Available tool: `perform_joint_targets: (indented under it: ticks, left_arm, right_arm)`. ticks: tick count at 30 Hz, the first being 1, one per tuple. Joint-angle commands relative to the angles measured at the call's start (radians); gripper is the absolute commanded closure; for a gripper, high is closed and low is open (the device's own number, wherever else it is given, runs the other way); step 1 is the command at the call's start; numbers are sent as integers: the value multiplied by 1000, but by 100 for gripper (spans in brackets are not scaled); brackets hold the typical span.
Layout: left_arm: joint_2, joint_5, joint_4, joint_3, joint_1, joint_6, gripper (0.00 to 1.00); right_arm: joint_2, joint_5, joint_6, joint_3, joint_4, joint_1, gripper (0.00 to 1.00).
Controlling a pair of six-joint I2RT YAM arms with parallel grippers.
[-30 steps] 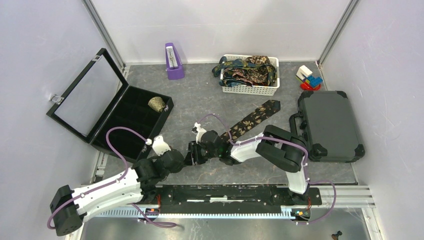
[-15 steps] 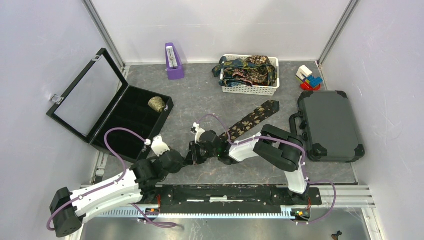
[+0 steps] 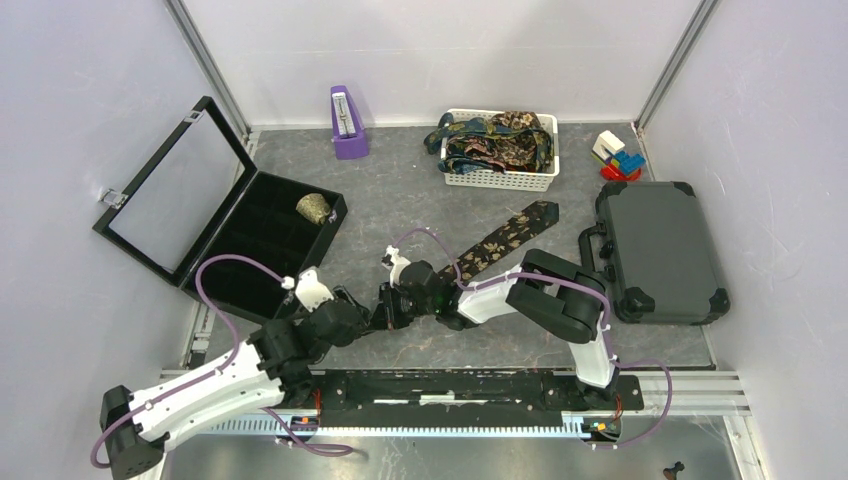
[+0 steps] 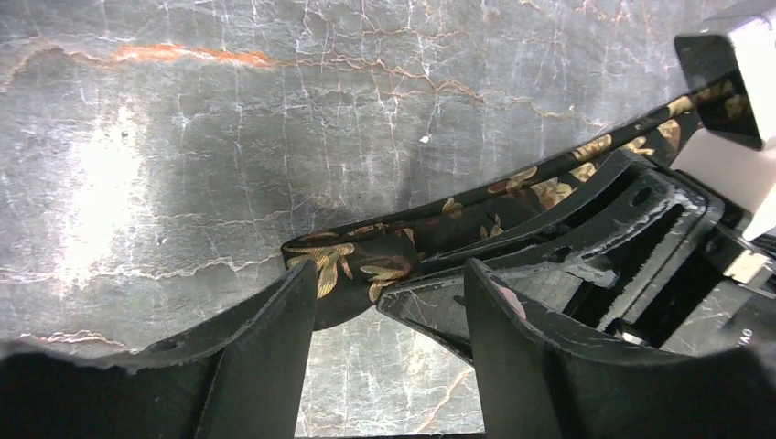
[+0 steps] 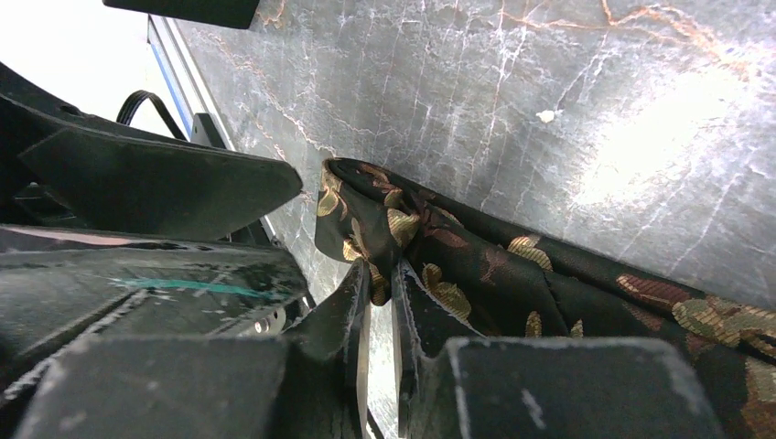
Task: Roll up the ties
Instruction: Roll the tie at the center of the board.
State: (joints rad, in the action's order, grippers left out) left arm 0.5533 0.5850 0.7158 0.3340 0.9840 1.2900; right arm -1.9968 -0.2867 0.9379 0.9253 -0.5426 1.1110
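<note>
A dark brown tie [image 3: 505, 238] with a gold floral print lies diagonally on the grey table, its wide pointed end toward the basket. Its near end is folded over into a small loop [image 4: 352, 265]. My right gripper [image 3: 388, 303] is shut on that folded end, the cloth pinched between its fingertips [image 5: 381, 274]. My left gripper [image 3: 358, 305] is open just left of the fold, touching nothing; its fingers [image 4: 274, 338] flank the loop and the right gripper's tips [image 4: 389, 274]. More ties fill the white basket [image 3: 500, 181] at the back.
An open black compartment case [image 3: 262, 235] at the left holds a rolled olive-gold bundle [image 3: 314, 207]. A purple metronome [image 3: 347, 125] stands at the back. A grey hard case [image 3: 660, 250] lies right of the tie, with toy blocks [image 3: 618, 157] behind it.
My left gripper has opened, let go of the tie's folded end and drawn back slightly left. My right gripper has closed on that fold.
</note>
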Motion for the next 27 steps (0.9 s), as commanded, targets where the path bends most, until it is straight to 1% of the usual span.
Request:
perform_joint_targets:
  ticks: [1, 3, 6, 10, 15, 22, 27]
  left_arm:
    - [-52, 57, 116, 51, 1, -2, 33]
    - [-81, 59, 160, 51, 2, 21, 33]
    - [-135, 45, 187, 33, 2, 40, 36]
    - [-213, 15, 173, -24, 2, 63, 41]
    - [-283, 6, 136, -85, 2, 72, 43]
    - [-262, 15, 101, -110, 2, 94, 45]
    - [-214, 14, 74, -105, 2, 122, 48]
  right_arm:
    - [-22, 7, -16, 15, 4, -6, 85]
    - [-26, 6, -17, 12, 3, -10, 85]
    - [-33, -2, -14, 4, -5, -17, 86]
    - [-37, -13, -12, -9, -17, -29, 87]
    - [-42, -20, -14, -25, -26, -40, 88]
    - [-62, -35, -5, -43, -49, -49, 90]
    - [-66, -42, -2, -46, -58, -54, 90]
